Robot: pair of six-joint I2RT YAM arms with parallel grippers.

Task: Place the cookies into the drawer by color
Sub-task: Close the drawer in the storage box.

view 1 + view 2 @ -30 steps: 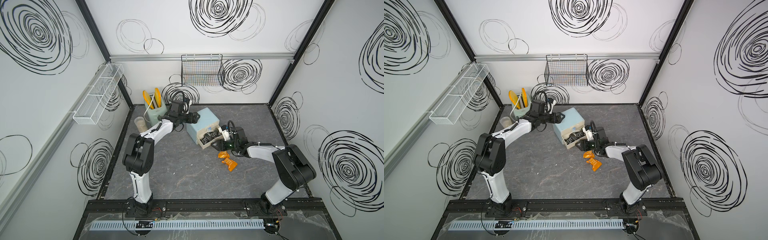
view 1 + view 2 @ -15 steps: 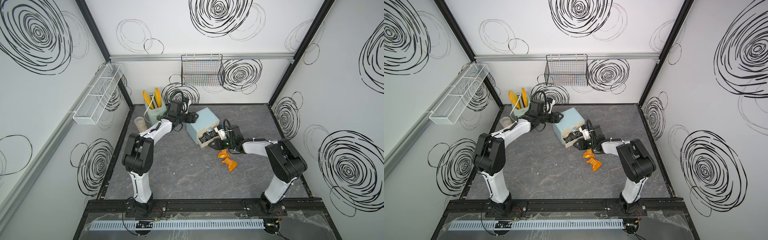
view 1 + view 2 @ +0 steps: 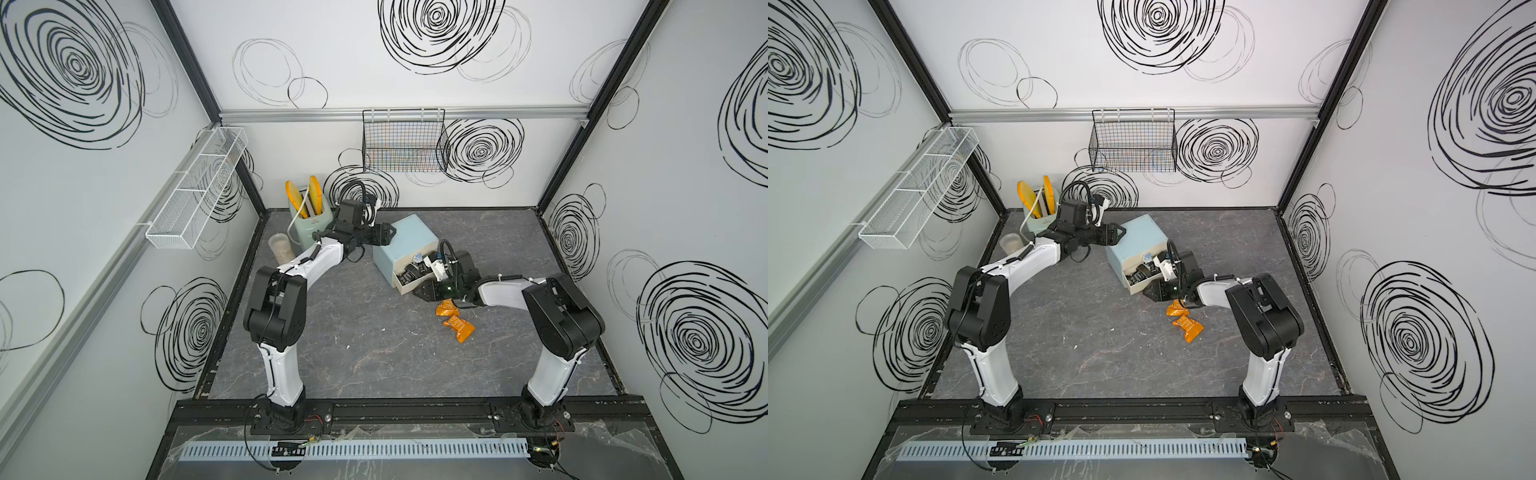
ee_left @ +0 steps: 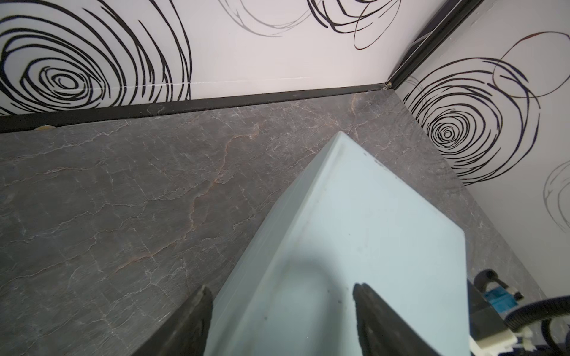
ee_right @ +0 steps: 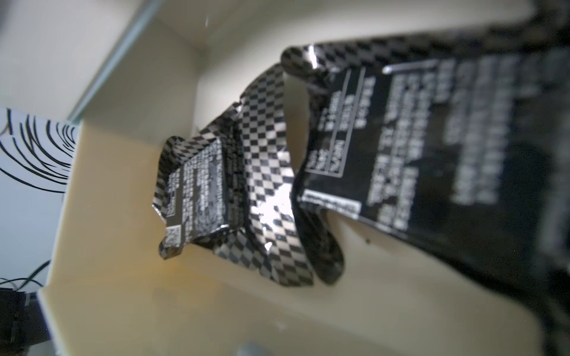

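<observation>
I see the pale blue drawer chest (image 3: 409, 235) standing askew mid-table, toward the far side, with one cream drawer (image 3: 402, 286) pulled out. Black checkered cookie packets (image 5: 212, 191) lie crumpled inside it. Two orange packets (image 3: 457, 326) lie touching each other on the table, just near-right of it.

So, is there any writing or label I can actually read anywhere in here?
Nearer black packet in the open drawer: white print and a boxed table, too blurred to read.
Farther black packet: fine white print and a small square code, too small to read.
Orange packets on the table: no writing visible.
</observation>
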